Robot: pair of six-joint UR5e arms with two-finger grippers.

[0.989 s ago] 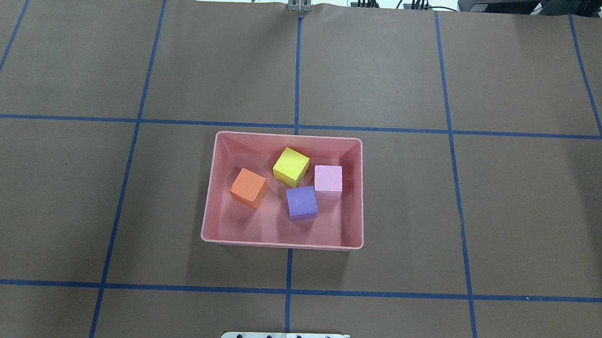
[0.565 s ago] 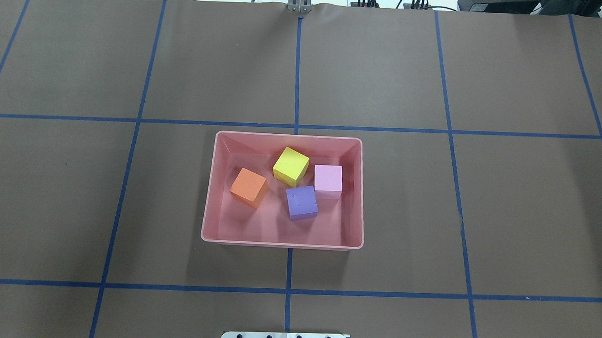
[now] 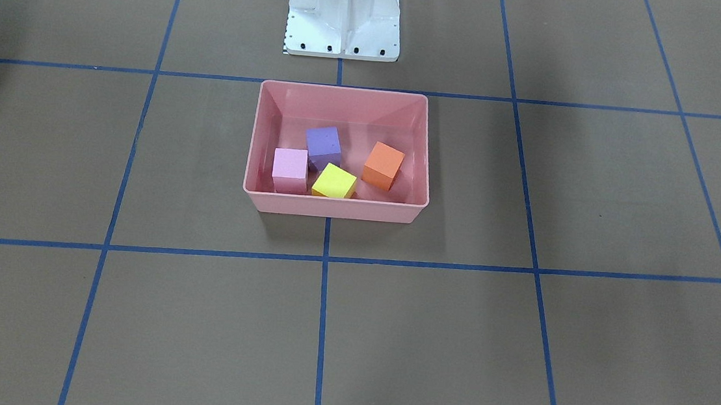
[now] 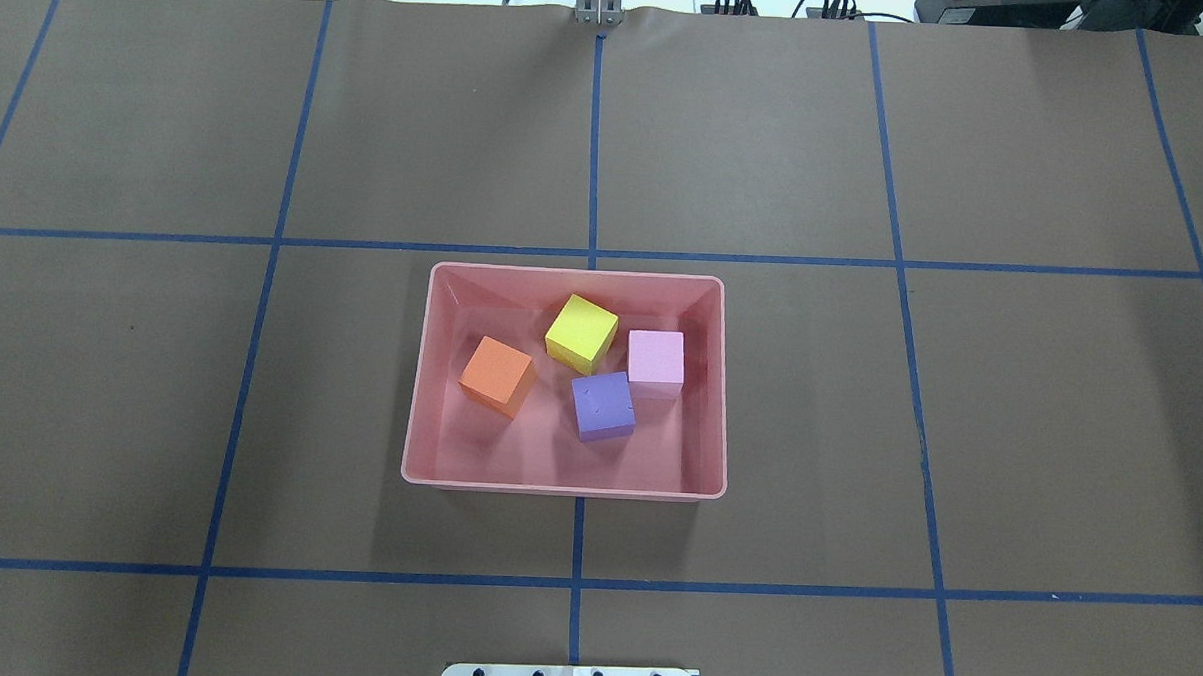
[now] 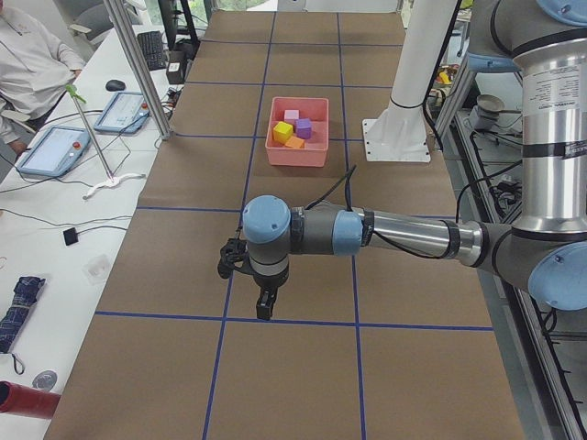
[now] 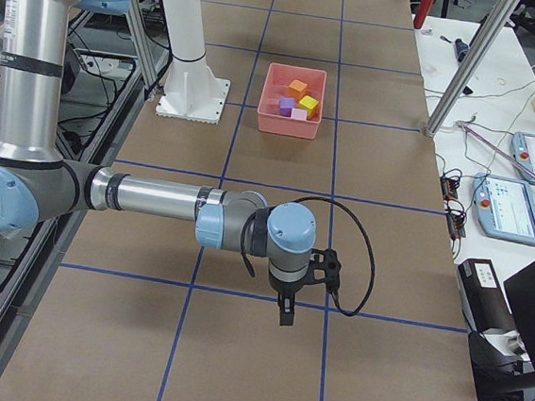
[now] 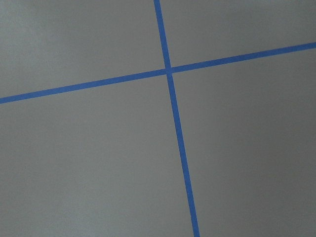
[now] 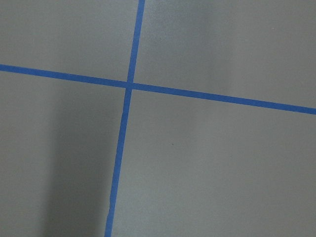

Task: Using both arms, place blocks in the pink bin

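The pink bin (image 4: 417, 412) stands at the table's middle and also shows in the front view (image 3: 334, 208), the left view (image 5: 295, 154) and the right view (image 6: 269, 106). Inside it lie the yellow block (image 4: 581, 331), the light pink block (image 4: 656, 359), the orange block (image 4: 497, 373) and the purple block (image 4: 603, 405). My left gripper (image 5: 264, 310) shows only in the exterior left view, far from the bin, pointing down over the table. My right gripper (image 6: 285, 316) shows only in the exterior right view, likewise far off. I cannot tell whether either is open or shut.
The white base pedestal (image 3: 344, 15) stands behind the bin. Blue tape lines (image 4: 593, 138) grid the brown table. Both wrist views show only bare table and tape crossings. An operator (image 5: 27, 64) sits at a side desk with tablets.
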